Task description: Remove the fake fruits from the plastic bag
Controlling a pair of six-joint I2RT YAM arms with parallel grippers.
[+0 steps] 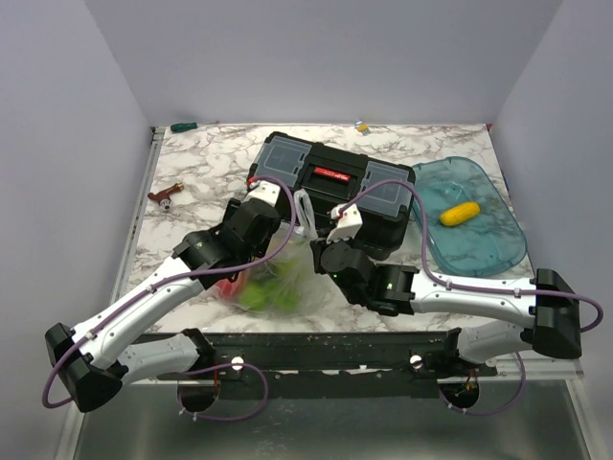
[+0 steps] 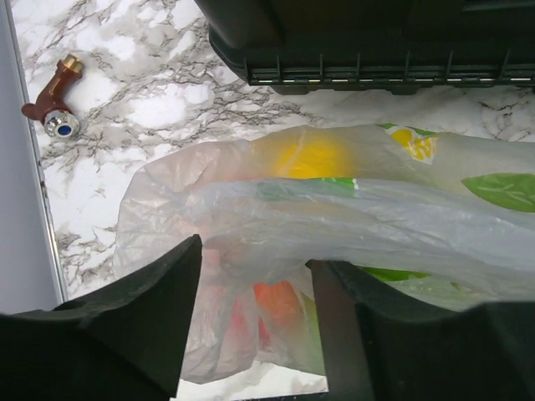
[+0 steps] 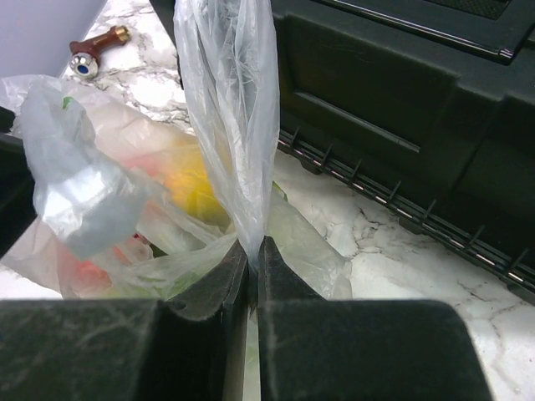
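Note:
The plastic bag lies on the marble table in front of the black toolbox. Through its film show fake fruits: green, red, a yellow one and an orange-red one. My left gripper is over the bag's left side. Its jaws stand apart, astride a fold of film with the orange-red fruit behind it. My right gripper is shut on a strip of the bag that stretches upward. Another yellow fruit lies in the blue tray.
The black toolbox stands right behind the bag, close to both grippers. A translucent blue tray sits at the right. A red-brown fitting lies at the left. Small items rest against the back wall.

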